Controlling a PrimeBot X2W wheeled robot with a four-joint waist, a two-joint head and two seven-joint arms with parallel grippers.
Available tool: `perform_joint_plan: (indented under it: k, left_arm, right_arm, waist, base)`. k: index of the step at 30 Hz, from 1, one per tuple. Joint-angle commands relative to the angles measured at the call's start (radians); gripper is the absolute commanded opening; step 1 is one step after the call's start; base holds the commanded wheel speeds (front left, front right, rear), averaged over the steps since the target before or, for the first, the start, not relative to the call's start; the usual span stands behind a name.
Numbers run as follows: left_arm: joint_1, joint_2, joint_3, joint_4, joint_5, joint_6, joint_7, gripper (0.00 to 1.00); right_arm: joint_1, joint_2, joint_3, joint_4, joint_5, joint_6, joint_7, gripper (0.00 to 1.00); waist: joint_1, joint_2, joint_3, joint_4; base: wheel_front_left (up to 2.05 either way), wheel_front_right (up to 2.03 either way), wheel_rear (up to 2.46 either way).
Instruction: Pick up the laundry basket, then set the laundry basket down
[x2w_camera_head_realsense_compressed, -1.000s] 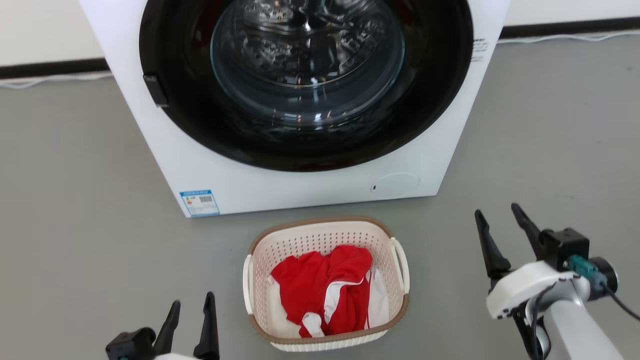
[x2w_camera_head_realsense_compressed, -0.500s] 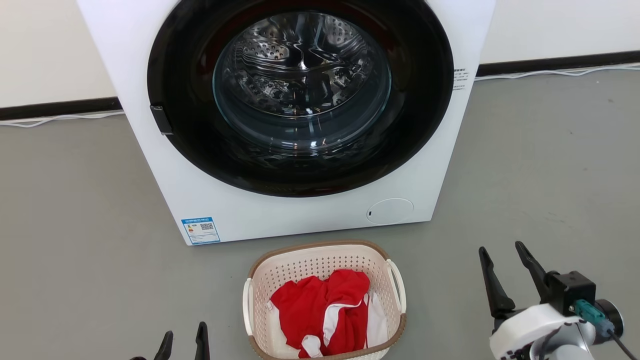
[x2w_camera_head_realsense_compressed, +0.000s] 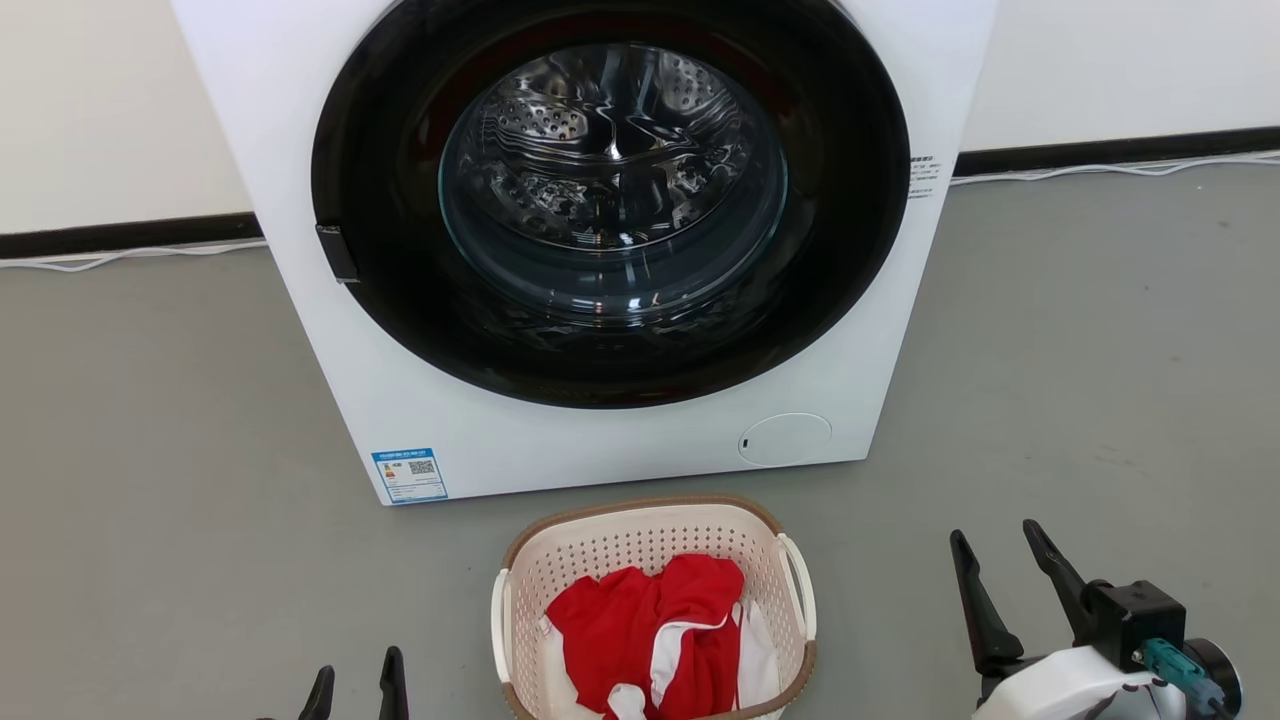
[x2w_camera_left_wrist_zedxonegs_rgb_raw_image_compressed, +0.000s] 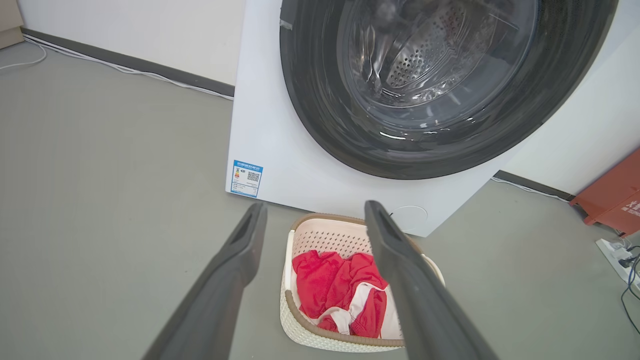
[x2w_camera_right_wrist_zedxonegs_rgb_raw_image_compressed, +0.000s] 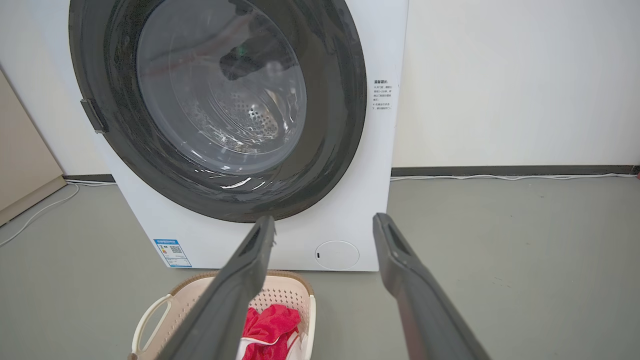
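Note:
The laundry basket (x2w_camera_head_realsense_compressed: 640, 545), cream perforated plastic with a brown rim and white side handles, stands on the grey floor before the washing machine, holding red and white clothes (x2w_camera_head_realsense_compressed: 655, 635). It also shows in the left wrist view as the laundry basket (x2w_camera_left_wrist_zedxonegs_rgb_raw_image_compressed: 325, 235) and in the right wrist view as the laundry basket (x2w_camera_right_wrist_zedxonegs_rgb_raw_image_compressed: 285, 292). My left gripper (x2w_camera_head_realsense_compressed: 358, 680) is open at the bottom edge, left of the basket and apart from it. To the basket's right, my right gripper (x2w_camera_head_realsense_compressed: 998, 545) is open, well clear of it. Both grippers hold nothing.
A white front-loading washing machine (x2w_camera_head_realsense_compressed: 600, 440) with a dark round door stands just behind the basket. White cables (x2w_camera_head_realsense_compressed: 1100, 168) run along the wall's dark skirting. A red object (x2w_camera_left_wrist_zedxonegs_rgb_raw_image_compressed: 612, 200) and a power strip (x2w_camera_left_wrist_zedxonegs_rgb_raw_image_compressed: 617, 252) lie on the floor to the right.
The head camera has tilted up, so the basket, the machine and both grippers sit lower in the picture. Both grippers stay open.

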Motion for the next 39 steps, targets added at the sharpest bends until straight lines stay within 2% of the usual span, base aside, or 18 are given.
perform_joint_plan:
  k: [1,27,28,31,39]
  left_arm:
    - [-0.018,0.002,0.034,-0.024,0.002,-0.006,-0.006,1.0]
    - [-0.014,0.003,0.047,-0.054,0.021,0.001,-0.006,1.0]
    - [0.011,0.0,0.011,-0.022,0.01,0.001,0.0,0.0]
    - [0.018,-0.005,0.008,0.016,0.007,0.001,0.001,0.0]
    - [0.001,-0.006,0.019,0.013,-0.068,-0.007,0.027,0.0]
  right_arm:
    - [-0.007,-0.006,0.015,-0.037,-0.012,-0.002,0.003,1.0]
    - [0.01,0.004,-0.02,-0.038,-0.03,-0.002,0.021,1.0]
    - [0.024,0.011,-0.037,-0.015,-0.018,0.0,0.019,0.0]
    - [0.041,0.017,-0.033,0.019,-0.017,0.0,0.019,0.0]
    - [0.03,0.018,-0.043,0.015,0.08,0.0,0.045,0.0]
  waist:
    - [0.0,-0.0001,-0.003,-0.003]
    - [0.0,-0.0001,-0.008,-0.005]
    - [0.0,-0.0001,-0.008,-0.005]
    - [0.0,-0.0001,-0.008,-0.005]
    - [0.0019,-0.0001,-0.007,-0.002]
  base:
    - [0.0,0.0,0.0]
    - [0.0,0.0,0.0]
    - [0.0,0.0,0.0]
    - [0.0,0.0,0.0]
    - [0.0,0.0,0.0]
